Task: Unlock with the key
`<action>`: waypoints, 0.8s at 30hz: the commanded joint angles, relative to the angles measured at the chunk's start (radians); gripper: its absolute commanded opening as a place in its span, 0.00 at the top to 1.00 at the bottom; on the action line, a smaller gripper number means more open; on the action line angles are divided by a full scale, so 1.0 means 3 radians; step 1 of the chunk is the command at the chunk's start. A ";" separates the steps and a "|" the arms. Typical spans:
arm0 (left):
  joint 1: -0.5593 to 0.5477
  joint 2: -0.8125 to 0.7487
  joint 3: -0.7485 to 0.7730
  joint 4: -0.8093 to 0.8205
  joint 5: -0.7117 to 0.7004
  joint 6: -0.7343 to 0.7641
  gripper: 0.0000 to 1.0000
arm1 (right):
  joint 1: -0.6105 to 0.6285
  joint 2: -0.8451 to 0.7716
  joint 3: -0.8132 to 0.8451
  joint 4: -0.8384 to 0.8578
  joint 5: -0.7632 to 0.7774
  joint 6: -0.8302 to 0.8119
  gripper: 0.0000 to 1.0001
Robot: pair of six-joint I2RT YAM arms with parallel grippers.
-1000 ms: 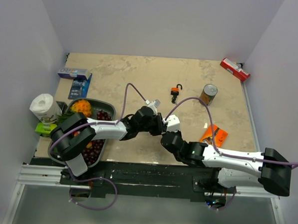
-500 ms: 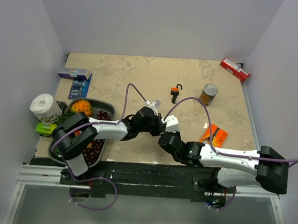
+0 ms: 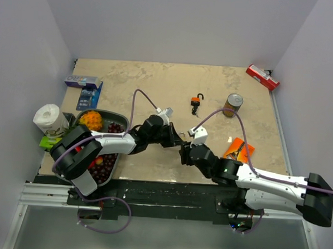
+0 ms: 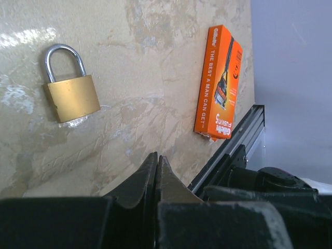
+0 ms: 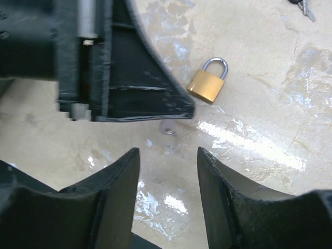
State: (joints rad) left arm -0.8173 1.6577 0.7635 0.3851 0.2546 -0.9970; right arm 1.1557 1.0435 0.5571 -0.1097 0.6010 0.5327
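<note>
**The key** (image 3: 194,110), small and metal, was held in your left fingertips. Your left fingers (image 4: 148,174) were pressed together near the brass padlock (image 4: 71,96). Your right fingers (image 5: 119,179) stood spread, gripping nothing.

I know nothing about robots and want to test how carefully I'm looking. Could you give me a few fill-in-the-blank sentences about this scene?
1. There are ____ padlocks in view: a brass padlock and an orange padlock.
2. The brand name printed on the orange pack is ____.
3. The right gripper has its fingers spread apart; the gripper with its fingers pressed together is the ____ one.

Missing words: two; Gillette; left.
</note>
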 commanded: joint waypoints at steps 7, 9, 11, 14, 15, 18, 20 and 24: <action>0.0214 -0.0545 -0.0556 0.0863 0.0535 0.0485 1.00 | -0.1070 -0.0942 -0.0522 0.0687 -0.1986 -0.0145 0.33; 0.0219 -0.0611 -0.0617 0.1068 0.0649 0.0526 1.00 | -0.1122 -0.0978 -0.0624 0.0870 -0.2196 -0.0104 0.31; 0.0219 -0.0658 -0.0699 0.1287 0.0823 0.0547 1.00 | -0.1178 -0.1009 -0.0711 0.1019 -0.2497 -0.0017 0.29; 0.0219 -0.0755 -0.0766 0.1487 0.0987 0.0557 1.00 | -0.1204 -0.1019 -0.0798 0.1316 -0.2815 0.0111 0.28; 0.0219 -0.0806 -0.0786 0.1533 0.1022 0.0537 1.00 | -0.1209 -0.1024 -0.0814 0.1428 -0.2862 0.0136 0.31; 0.0224 -0.0888 -0.0832 0.1697 0.1155 0.0465 1.00 | -0.1224 -0.1060 -0.0819 0.1511 -0.2964 0.0208 0.35; 0.0224 -0.0908 -0.0847 0.1784 0.1242 0.0450 1.00 | -0.1255 -0.1090 -0.0819 0.1531 -0.2985 0.0244 0.36; 0.0224 -0.0888 -0.0873 0.1851 0.1411 0.0465 1.00 | -0.1301 -0.1121 -0.0865 0.1674 -0.3057 0.0315 0.40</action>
State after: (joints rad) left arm -0.7544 1.4063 0.5182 0.8196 0.5995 -0.8734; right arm 0.7807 0.7258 0.3134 0.2825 -0.2501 0.5888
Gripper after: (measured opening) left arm 0.018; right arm 0.624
